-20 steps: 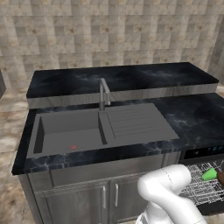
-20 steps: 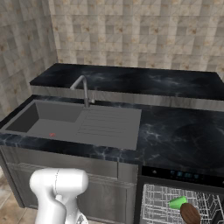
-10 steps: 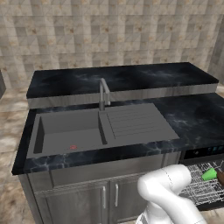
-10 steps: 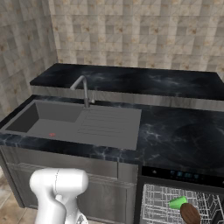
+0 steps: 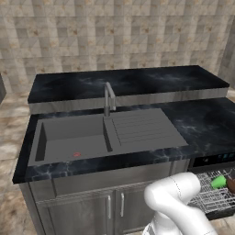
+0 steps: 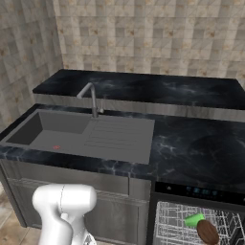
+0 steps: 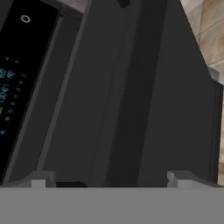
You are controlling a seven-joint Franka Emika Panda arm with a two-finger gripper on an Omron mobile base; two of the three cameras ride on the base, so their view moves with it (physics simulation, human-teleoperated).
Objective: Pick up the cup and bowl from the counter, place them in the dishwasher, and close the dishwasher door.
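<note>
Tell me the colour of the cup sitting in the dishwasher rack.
Bright green. The cup shows best in the right base view, beside the brown bowl.

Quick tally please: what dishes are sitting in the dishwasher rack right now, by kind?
Green cup: 1
Brown bowl: 1
Total: 2, both on the white wire rack of the open dishwasher.

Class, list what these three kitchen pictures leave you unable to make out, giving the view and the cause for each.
1. Bowl, left base view: cut off by the right edge.
2. Dishwasher rack, right base view: lower part cut off by the bottom edge.
3. Control strip lights, hand view: too blurred to read.
4. Gripper, hand view: only the fingertips rise at the bottom; contact with the dark panel cannot be told.
</note>
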